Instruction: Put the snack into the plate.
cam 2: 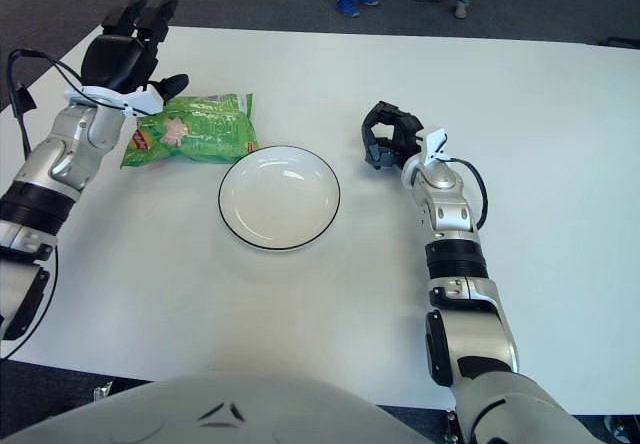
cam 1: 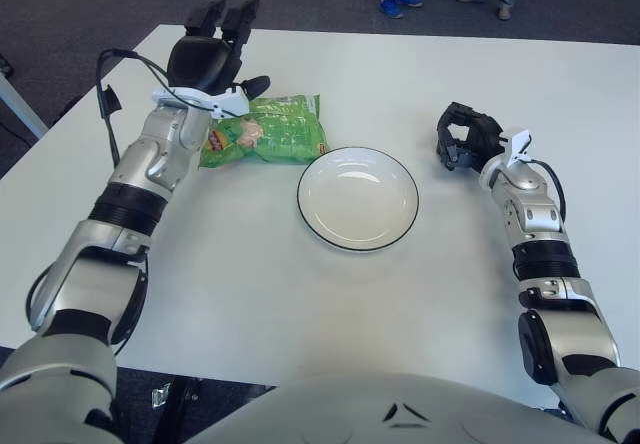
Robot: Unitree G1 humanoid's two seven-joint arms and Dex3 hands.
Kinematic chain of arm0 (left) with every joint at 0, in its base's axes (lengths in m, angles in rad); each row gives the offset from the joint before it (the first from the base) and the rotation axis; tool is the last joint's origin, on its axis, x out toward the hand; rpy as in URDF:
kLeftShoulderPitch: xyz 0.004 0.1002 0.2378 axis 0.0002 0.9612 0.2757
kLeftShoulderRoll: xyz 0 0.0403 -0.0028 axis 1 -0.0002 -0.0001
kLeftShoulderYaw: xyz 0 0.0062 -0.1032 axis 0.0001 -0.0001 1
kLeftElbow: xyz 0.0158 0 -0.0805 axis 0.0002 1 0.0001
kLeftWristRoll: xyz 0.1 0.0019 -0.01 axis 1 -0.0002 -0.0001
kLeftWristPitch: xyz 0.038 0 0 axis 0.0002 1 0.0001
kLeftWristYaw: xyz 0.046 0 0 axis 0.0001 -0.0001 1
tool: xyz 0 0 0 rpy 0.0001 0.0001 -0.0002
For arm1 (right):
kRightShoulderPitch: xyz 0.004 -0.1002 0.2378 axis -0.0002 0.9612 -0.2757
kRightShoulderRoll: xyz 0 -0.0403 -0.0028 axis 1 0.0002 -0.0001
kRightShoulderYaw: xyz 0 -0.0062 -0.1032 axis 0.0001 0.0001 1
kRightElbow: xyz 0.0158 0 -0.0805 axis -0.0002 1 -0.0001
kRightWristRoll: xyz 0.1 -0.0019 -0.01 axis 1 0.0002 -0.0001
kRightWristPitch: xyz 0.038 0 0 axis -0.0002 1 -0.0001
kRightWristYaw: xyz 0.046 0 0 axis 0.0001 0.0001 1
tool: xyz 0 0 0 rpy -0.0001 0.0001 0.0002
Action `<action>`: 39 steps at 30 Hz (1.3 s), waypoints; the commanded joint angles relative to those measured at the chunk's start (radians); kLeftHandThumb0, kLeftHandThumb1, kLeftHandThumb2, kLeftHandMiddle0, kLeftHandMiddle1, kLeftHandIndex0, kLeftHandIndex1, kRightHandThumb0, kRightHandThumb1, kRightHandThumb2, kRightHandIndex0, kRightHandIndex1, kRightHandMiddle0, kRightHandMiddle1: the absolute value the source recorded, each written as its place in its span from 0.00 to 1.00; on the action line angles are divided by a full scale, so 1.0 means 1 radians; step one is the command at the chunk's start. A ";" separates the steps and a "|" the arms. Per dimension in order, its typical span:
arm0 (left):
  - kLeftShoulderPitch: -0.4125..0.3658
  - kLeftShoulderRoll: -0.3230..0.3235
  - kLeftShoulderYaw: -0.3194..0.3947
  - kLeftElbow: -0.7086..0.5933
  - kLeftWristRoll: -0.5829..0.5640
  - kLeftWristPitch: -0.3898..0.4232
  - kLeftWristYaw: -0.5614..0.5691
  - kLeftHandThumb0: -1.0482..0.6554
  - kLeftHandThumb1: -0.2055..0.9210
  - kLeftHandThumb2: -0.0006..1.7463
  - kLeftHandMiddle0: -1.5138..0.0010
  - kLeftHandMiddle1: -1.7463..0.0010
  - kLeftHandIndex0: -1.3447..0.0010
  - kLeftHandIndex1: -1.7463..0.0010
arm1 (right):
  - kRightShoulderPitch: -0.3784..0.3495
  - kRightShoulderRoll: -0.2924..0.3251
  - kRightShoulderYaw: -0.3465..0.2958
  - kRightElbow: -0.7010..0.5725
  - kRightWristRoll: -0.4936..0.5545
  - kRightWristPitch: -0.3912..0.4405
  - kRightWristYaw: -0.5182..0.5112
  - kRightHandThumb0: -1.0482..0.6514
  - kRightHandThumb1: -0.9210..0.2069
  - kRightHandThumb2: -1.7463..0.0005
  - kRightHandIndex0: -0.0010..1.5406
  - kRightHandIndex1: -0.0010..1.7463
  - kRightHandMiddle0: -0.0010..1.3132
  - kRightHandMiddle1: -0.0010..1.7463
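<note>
The green crinkly plastic snack bag (cam 1: pixel 265 130) lies flat on the white tabletop (cam 1: pixel 250 264), just beside the upper-left rim of the empty white round plate with a dark edge (cam 1: pixel 357 198) and not yet in it. The left hand (cam 1: pixel 208 56) is raised over the bag's far left end with fingers spread, holding nothing, while the right hand (cam 1: pixel 464 136) shows to the right of the plate, its fingers curled around nothing. The bag looks light, soft and slippery, likely to crumple and slide under pressure, so I would pinch it across its puffed middle or by a sealed end seam.
</note>
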 commanded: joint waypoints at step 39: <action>0.070 -0.044 -0.067 -0.321 -0.010 0.370 -0.648 0.00 1.00 0.38 1.00 1.00 1.00 1.00 | 0.062 0.004 0.037 0.041 -0.027 0.096 0.016 0.35 0.43 0.33 0.82 1.00 0.40 1.00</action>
